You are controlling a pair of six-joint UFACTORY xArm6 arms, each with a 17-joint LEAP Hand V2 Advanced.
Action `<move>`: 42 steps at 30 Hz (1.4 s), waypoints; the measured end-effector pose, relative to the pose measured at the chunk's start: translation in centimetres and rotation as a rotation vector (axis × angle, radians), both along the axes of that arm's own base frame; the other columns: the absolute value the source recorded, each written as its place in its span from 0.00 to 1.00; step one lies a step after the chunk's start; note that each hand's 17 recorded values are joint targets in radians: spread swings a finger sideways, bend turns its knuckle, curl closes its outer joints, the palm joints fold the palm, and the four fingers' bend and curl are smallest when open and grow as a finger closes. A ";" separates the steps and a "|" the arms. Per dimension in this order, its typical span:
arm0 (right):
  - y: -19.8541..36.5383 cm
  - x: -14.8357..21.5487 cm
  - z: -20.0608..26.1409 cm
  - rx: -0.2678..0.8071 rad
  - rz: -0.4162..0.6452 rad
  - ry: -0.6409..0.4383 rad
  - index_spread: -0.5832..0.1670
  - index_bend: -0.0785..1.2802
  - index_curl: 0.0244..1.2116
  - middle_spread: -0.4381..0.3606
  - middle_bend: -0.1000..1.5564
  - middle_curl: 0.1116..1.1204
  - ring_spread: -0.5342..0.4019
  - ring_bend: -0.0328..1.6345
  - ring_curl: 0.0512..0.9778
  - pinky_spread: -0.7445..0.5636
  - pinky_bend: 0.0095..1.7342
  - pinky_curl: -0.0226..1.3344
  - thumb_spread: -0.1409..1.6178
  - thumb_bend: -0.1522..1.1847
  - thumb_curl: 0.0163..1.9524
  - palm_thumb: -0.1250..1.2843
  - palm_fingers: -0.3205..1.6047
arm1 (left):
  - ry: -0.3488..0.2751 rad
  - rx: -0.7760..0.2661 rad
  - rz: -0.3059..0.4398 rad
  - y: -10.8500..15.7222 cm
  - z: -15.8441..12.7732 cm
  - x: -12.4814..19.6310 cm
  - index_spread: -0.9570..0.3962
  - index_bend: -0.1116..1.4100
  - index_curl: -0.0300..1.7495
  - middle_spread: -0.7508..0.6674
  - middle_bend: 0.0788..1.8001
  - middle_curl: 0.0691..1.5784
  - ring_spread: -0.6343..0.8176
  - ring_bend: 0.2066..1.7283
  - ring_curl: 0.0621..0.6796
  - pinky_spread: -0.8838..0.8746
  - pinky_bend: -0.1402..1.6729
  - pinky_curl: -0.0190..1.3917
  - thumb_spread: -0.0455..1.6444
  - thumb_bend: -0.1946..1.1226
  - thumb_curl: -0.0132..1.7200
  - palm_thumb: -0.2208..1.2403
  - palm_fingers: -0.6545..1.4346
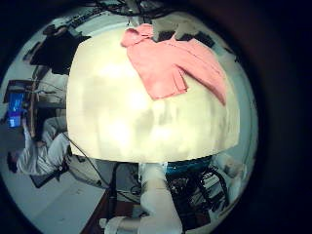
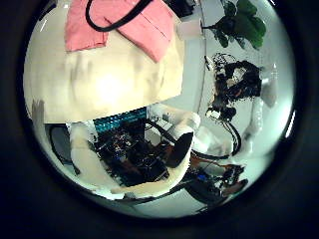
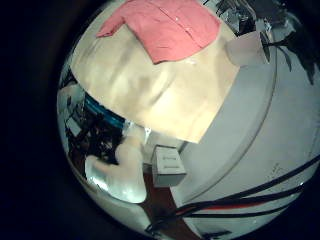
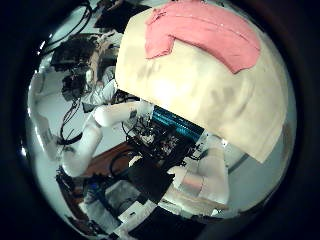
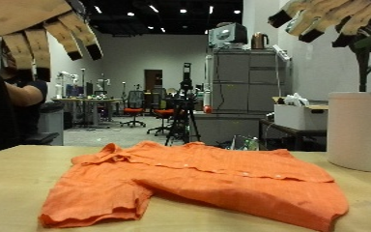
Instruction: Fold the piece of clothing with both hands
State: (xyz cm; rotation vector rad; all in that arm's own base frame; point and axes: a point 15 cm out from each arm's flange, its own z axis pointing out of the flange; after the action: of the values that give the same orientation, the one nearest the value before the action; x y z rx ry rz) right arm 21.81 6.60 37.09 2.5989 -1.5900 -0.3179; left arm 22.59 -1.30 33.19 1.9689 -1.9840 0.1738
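Observation:
An orange shirt [image 5: 198,184] lies crumpled and partly folded on the light wooden table [image 5: 18,193]. One sleeve is doubled over at the side nearer my left hand. My left hand [image 5: 38,34] hangs high above the table with fingers relaxed and nothing in them. My right hand [image 5: 333,19] hovers just as high on the other side, its fingers spread and empty. Both palms look down from far up: the shirt [image 1: 175,60] [image 2: 120,25] [image 3: 170,25] [image 4: 200,35] shows small near one edge of the table [image 1: 146,117].
A tall white pot [image 5: 359,130] with a plant stands on the table on my right hand's side. A white box [image 5: 295,114] sits behind it. The table edge [image 3: 190,125] drops off to the floor.

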 end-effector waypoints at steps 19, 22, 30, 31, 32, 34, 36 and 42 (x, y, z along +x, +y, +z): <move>-0.3 -0.2 0.2 0.009 -0.002 -0.012 0.30 0.19 0.24 0.60 0.18 0.22 0.77 0.21 0.19 0.88 0.11 0.23 0.69 0.10 0.12 0.23 0.34 | 0.046 0.069 -0.088 -1.0 -1.6 0.3 0.68 0.19 0.20 0.64 0.10 0.19 0.74 0.12 0.19 0.77 0.18 0.21 0.59 0.14 0.15 0.18 0.44; -0.5 -0.1 0.2 0.008 -0.010 -0.012 0.30 0.19 0.24 0.60 0.18 0.22 0.77 0.21 0.19 0.88 0.11 0.23 0.69 0.10 0.12 0.23 0.34 | 0.065 0.160 -0.163 -0.8 -3.0 0.8 0.68 0.18 0.20 0.66 0.10 0.19 0.74 0.12 0.19 0.77 0.18 0.21 0.61 0.14 0.16 0.21 0.44; -0.9 0.3 -0.1 0.001 -0.031 0.002 0.31 0.19 0.24 0.61 0.18 0.22 0.77 0.21 0.19 0.88 0.11 0.23 0.69 0.10 0.12 0.23 0.34 | 0.026 0.356 -0.364 -0.8 -8.9 4.3 0.72 0.16 0.19 0.66 0.05 0.18 0.76 0.14 0.22 0.77 0.23 0.24 0.62 0.13 0.17 0.24 0.37; -1.0 0.4 -0.1 -0.003 -0.034 0.005 0.31 0.19 0.24 0.61 0.18 0.22 0.77 0.21 0.19 0.88 0.11 0.23 0.69 0.10 0.12 0.23 0.34 | 0.018 0.369 -0.375 -0.6 -9.5 4.7 0.72 0.16 0.18 0.66 0.06 0.18 0.76 0.15 0.23 0.77 0.23 0.24 0.62 0.13 0.17 0.24 0.37; -1.0 0.4 -0.2 -0.004 -0.036 0.008 0.31 0.19 0.24 0.61 0.18 0.22 0.77 0.21 0.19 0.88 0.11 0.23 0.69 0.10 0.12 0.23 0.34 | 0.011 0.380 -0.384 -0.4 -10.1 5.0 0.73 0.16 0.18 0.66 0.05 0.17 0.76 0.16 0.23 0.77 0.24 0.24 0.62 0.13 0.17 0.24 0.36; -1.0 0.6 -0.3 -0.009 -0.042 0.017 0.31 0.19 0.24 0.61 0.18 0.22 0.77 0.21 0.19 0.88 0.11 0.23 0.69 0.10 0.12 0.23 0.34 | -0.004 0.401 -0.406 -0.1 -11.2 5.6 0.73 0.16 0.18 0.67 0.05 0.17 0.76 0.17 0.24 0.77 0.25 0.24 0.61 0.13 0.17 0.24 0.35; -1.0 1.0 -0.2 -0.010 -0.042 0.019 0.31 0.19 0.24 0.61 0.18 0.23 0.77 0.21 0.19 0.88 0.11 0.23 0.69 0.10 0.12 0.23 0.34 | -0.013 0.421 -0.429 0.3 -12.2 6.5 0.73 0.16 0.17 0.67 0.06 0.16 0.76 0.19 0.26 0.77 0.26 0.25 0.61 0.13 0.17 0.25 0.35; -0.8 2.7 0.0 -0.018 -0.038 0.037 0.31 0.19 0.24 0.62 0.18 0.23 0.77 0.21 0.19 0.88 0.11 0.23 0.69 0.10 0.12 0.24 0.35 | -0.003 0.462 -0.472 1.7 -13.6 8.4 0.73 0.17 0.17 0.69 0.07 0.17 0.77 0.20 0.26 0.76 0.27 0.25 0.60 0.13 0.18 0.25 0.32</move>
State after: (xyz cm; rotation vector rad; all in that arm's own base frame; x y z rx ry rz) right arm 24.49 5.85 37.06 2.5373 -1.6243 -0.3509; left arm 31.04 0.38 19.57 1.6537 -2.5969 -0.4316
